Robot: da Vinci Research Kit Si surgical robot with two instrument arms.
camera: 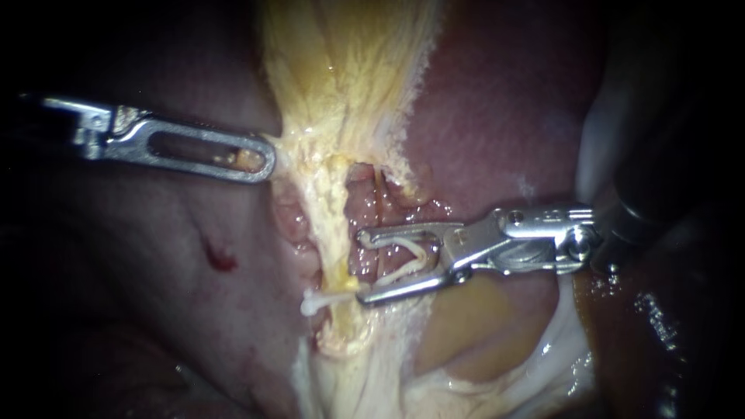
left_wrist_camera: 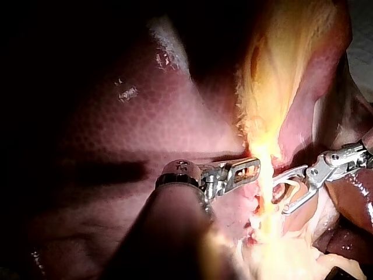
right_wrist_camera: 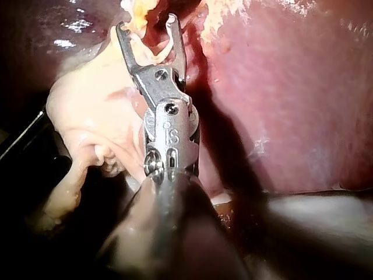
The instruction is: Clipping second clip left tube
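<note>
Now I am at the approach for the second clip. My right instrument (camera: 362, 265) carries a white clip (camera: 397, 260) braced between its spread jaws, tips just beside the left tube (camera: 335, 225) and not yet around it. A placed clip (camera: 314, 304) already sits lower on that tube. My left instrument (camera: 264, 161) has its jaws clenched on the edge of the yellow tissue (camera: 341, 77). Next, I judge, I must advance until the tube lies between the clip's legs, clear of the placed clip, then squeeze.

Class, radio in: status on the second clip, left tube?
Left instrument shut on yellow tissue. Right instrument holding loaded clip, spread, at left tube. Placed clip already on tube. Nothing blocking.
</note>
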